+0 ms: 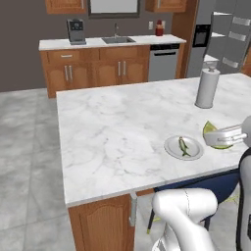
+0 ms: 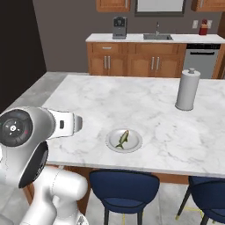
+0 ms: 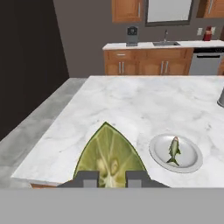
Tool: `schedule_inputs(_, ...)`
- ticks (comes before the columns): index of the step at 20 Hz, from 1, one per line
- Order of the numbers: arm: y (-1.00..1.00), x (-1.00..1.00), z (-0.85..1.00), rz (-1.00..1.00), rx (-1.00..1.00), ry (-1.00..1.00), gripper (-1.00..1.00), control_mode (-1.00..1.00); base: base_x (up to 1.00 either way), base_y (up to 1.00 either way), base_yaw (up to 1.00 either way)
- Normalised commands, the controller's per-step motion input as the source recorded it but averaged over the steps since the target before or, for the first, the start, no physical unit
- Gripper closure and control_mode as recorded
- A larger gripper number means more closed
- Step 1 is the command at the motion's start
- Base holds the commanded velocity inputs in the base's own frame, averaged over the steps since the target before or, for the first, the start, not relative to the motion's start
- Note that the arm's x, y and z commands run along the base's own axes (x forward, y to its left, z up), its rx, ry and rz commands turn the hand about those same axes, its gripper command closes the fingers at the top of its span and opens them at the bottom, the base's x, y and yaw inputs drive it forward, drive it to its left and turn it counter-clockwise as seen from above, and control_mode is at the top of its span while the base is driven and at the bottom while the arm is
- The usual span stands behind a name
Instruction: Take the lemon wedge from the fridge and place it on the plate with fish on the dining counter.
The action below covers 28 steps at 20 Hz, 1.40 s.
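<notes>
close up, yellow-green lemon wedge (image 3: 109,153), pale veined flesh, pointed tip, pinched between gripper (image 3: 109,178) fingers

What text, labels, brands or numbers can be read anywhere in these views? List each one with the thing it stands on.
None can be read.
The coffee machine on the wall counter shows no legible brand or label.
The red bottle by the sink shows no readable label.
The fridge's black dispenser panel bears no readable marks.
The paper-towel roll, the plate with fish and the lemon wedge are plain.
</notes>
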Motion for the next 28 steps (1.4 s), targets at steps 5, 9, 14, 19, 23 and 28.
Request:
schedule_inputs(5, -0.66, 0.80, -0.14, -0.25, 0.05, 0.35, 1.00, -1.00, 0.20, -0.12, -0.04)
schedule_inputs(9, -0.72, 1.00, -0.20, -0.35, 0.03, 0.47, 1.00, -1.00, 0.00, 0.00, 0.00)
schedule_inputs(14, -0.35, 0.70, -0.11, -0.16, 0.00, 0.28, 1.00, -1.00, 0.00, 0.00, 0.00)
schedule_inputs(19, 0.00, 0.37, -0.26, 0.00, 0.00, 0.19, 1.00, -1.00, 0.00, 0.00, 0.00)
schedule_inputs(23, -0.04, 0.70, -0.79, 0.00, -0.03, 0.16, 1.00, -1.00, 0.00, 0.00, 0.00)
schedule_inputs(28, -0.15, 0.92, -0.89, 0.00, -0.09, 0.02, 1.00, -1.00, 0.00, 0.00, 0.00)
